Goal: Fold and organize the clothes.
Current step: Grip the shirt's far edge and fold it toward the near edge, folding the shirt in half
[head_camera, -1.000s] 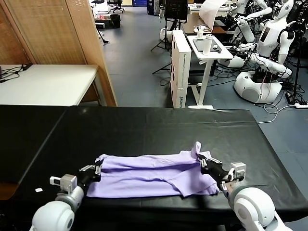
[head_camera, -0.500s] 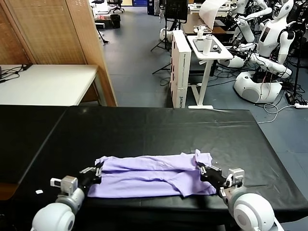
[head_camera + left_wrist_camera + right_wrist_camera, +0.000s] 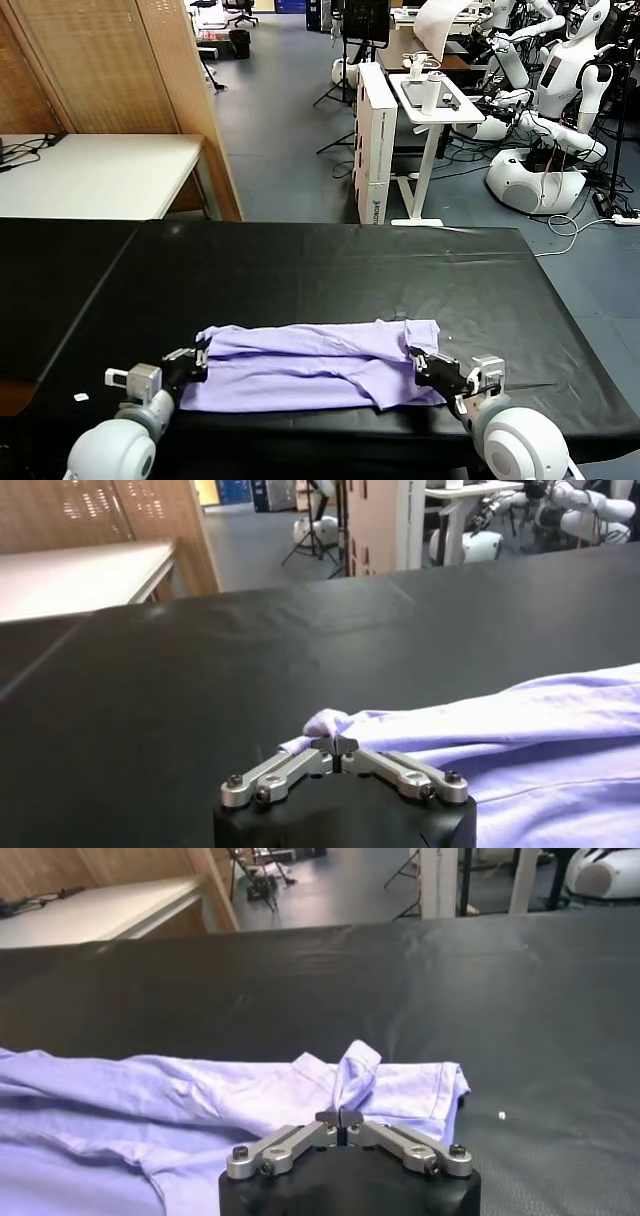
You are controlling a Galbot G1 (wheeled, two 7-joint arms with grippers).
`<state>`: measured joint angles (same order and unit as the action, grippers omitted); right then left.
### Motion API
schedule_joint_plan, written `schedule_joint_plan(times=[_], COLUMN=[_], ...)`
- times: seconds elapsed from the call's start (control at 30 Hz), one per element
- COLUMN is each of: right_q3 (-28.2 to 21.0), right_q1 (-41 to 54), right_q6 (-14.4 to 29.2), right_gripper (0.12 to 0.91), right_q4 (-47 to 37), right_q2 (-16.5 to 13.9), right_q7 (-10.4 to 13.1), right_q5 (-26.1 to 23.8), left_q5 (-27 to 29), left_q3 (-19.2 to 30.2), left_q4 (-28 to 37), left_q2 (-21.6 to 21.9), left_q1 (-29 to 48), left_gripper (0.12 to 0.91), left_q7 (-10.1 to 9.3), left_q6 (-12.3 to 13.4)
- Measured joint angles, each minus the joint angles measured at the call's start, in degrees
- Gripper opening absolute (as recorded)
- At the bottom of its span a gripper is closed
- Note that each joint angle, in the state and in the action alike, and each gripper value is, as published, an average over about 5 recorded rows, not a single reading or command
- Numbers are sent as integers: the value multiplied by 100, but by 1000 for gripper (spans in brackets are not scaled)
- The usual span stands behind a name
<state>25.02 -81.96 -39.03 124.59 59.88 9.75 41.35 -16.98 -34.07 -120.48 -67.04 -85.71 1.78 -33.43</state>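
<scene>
Your T-shirt lies as a long lavender band across the near part of the black table, stretched between your two pincers, plain side up as far as you can see. At one end the left gripper is pinched closed on a small bunched corner of the cloth, right at its tips. At the other end the right gripper is likewise closed on a raised tuck of fabric, with the hem edge lying just beyond it. Both sit low, close to the tabletop.

You seem to be laying a fold down. To do it well, keep both ends level and the cloth lightly taut between them, so the long edge lands straight. Settle the pinched corners onto the layer beneath before you let go, or the little peaks of fabric may spring up and spoil the crease.
</scene>
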Motion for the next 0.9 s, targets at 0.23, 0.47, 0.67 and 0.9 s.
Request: schedule_joint_plan(times=[0.23,0.47,0.67,0.9], right_q3=[-25,-48,-89,-82], right_q1=[-46,-84,-105,-151], right_q6=[1,5,8,-6], right_gripper=[146,146,146,200], right_q4=[5,24,39,122], right_q2=[13,30,45,49], right_q7=[-16,-20,-20,-18], right_q5=[-9,-22,-39,-53], left_q5=[94,356,557,726], left_q3=[-1,-16,-36,-64], left_q4=[-21,-82,-129,-242], left_q2=[-51,-85,-132,-197], left_q1=[-12,-50,-64,-65], left_gripper=[150,164,445,861], left_q7=[-20,-14,-92,-126], left_q6=[7,-302,-456,-440])
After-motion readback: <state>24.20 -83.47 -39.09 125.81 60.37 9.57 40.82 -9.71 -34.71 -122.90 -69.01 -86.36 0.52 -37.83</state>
